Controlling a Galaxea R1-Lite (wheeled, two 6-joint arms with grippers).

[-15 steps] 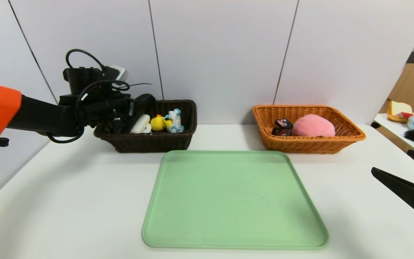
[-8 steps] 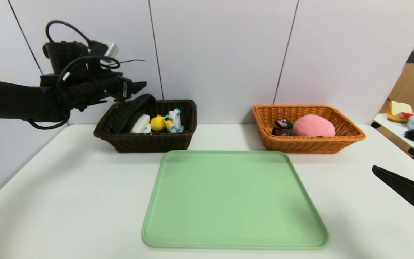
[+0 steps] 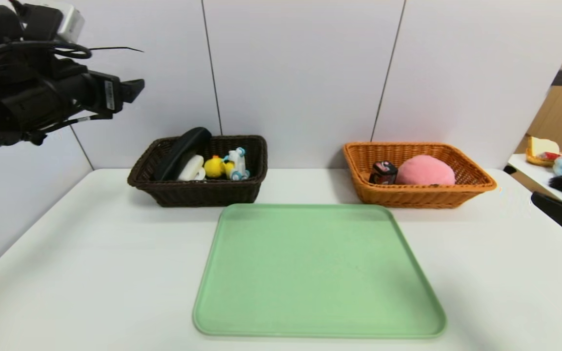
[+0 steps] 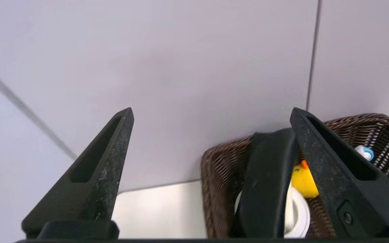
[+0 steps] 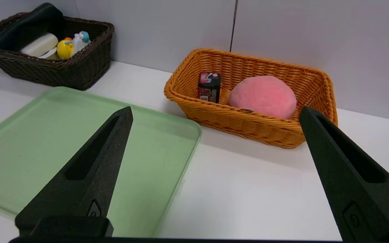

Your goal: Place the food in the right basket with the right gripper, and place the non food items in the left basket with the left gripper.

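Black pouch (image 3: 182,152), soap bar (image 3: 191,167) and duck toy (image 3: 216,166) lie in the dark basket (image 3: 198,191); pink peach (image 3: 425,170) and black canister (image 3: 384,172) sit in the orange basket (image 3: 417,194); left gripper (image 4: 211,114) high up near the dark basket, fingers spread, empty; right gripper (image 5: 214,114) beside green tray (image 3: 317,273), fingers spread, empty.

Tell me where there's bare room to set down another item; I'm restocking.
The green tray is bare, as is the table on both sides of it and the strip between the dark basket and the orange basket. The dark basket is crowded, but the orange basket has some room.
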